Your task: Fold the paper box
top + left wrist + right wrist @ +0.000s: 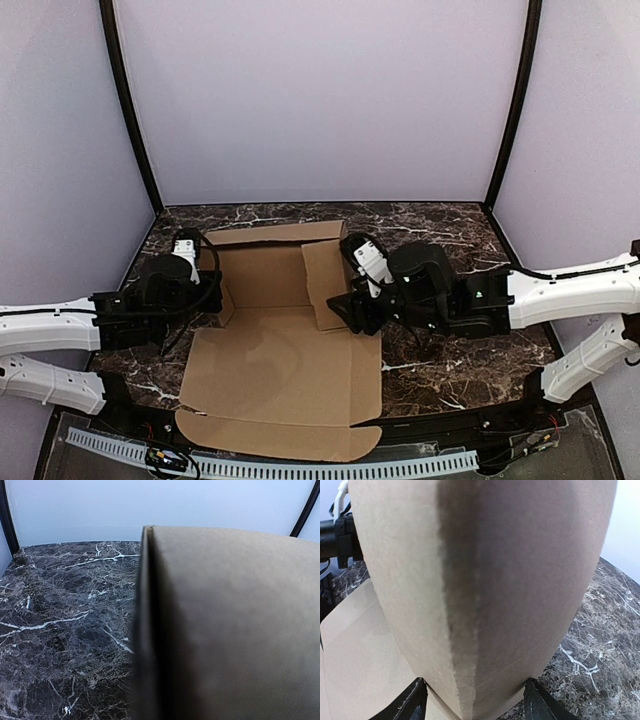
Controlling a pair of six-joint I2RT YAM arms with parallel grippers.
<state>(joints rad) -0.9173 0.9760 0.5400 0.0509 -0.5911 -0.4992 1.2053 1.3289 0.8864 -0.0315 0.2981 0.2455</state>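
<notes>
The paper box (pixel 270 370) is a brown cardboard sheet lying partly folded, with its back wall, left wall and right flap raised. My left gripper (pixel 213 290) is at the raised left wall. In the left wrist view that wall (pixel 225 620) fills the right half edge-on and hides my fingers. My right gripper (pixel 340 305) is at the raised right flap. In the right wrist view my gripper (pixel 477 705) is open, its black fingers (pixel 412 705) set wide on either side of the creased flap (pixel 485 580).
The dark marble table (pixel 450 360) ends at grey walls behind and at the sides. Black frame posts (pixel 130 110) stand at the back corners. The box's front flap overhangs the table's near edge by the cable rail (pixel 300 468).
</notes>
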